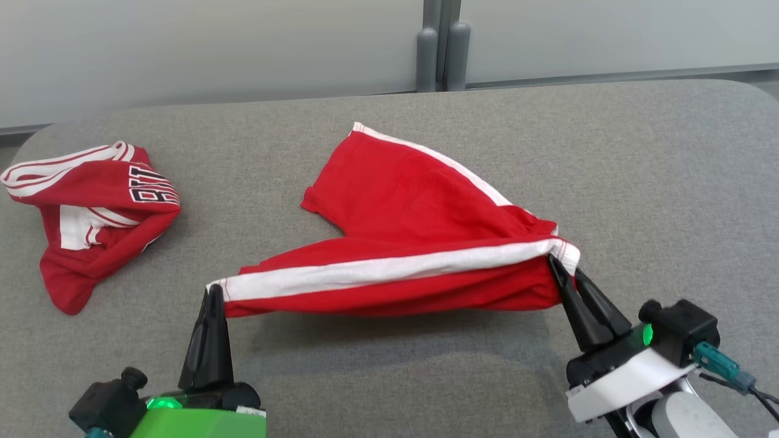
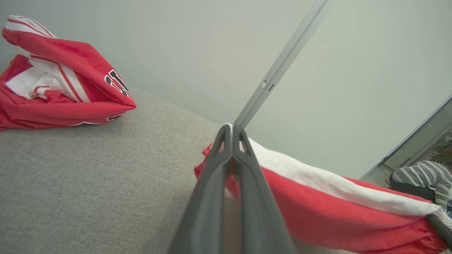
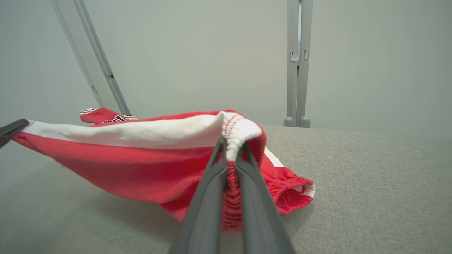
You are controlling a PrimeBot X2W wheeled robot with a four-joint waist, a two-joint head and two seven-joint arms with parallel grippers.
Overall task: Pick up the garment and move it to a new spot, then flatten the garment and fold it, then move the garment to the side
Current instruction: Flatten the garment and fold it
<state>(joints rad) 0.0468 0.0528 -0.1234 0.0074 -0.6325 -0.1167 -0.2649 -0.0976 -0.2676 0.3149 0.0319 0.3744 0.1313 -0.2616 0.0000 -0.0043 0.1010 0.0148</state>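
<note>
As I watched, the left gripper (image 1: 214,289) at seven o'clock was pinched tight on a leg hem of the red shorts (image 1: 395,243), the right gripper (image 1: 563,266) at four o'clock clamped on their waistband. Between them the shorts hung stretched above the grey table (image 1: 639,182), the far leg lying on it. A crumpled jersey (image 1: 91,213) sat at ten o'clock.

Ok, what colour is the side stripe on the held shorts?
White stripe on red shorts; clearest in the head view.
</note>
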